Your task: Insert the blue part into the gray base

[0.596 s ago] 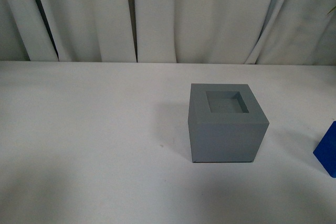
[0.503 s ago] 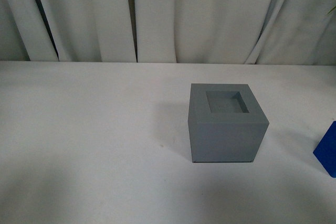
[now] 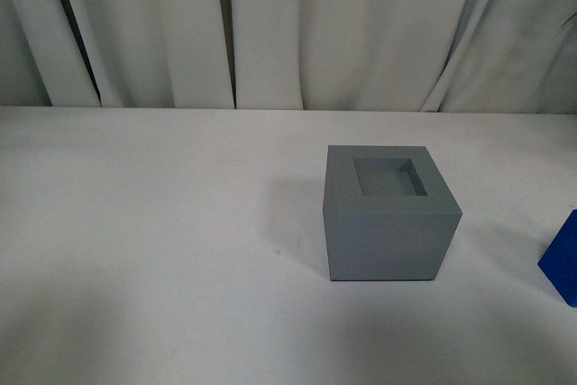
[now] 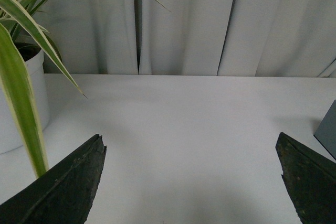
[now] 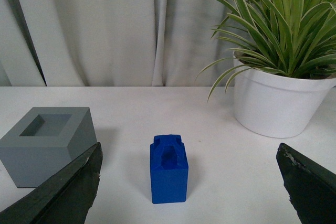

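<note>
Nothing moved; blue part (image 5: 169,174) clear of gray base (image 5: 50,148), both end effectors (image 4: 189,136) (image 5: 189,145) gaping empty

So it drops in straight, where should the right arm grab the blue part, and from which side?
Probably from above: close the open right gripper on the flat side walls of the blue part, just below its notched top. It stands upright with free table around it, apart from the gray base, so a top grasp keeps it vertical for the recess.
</note>
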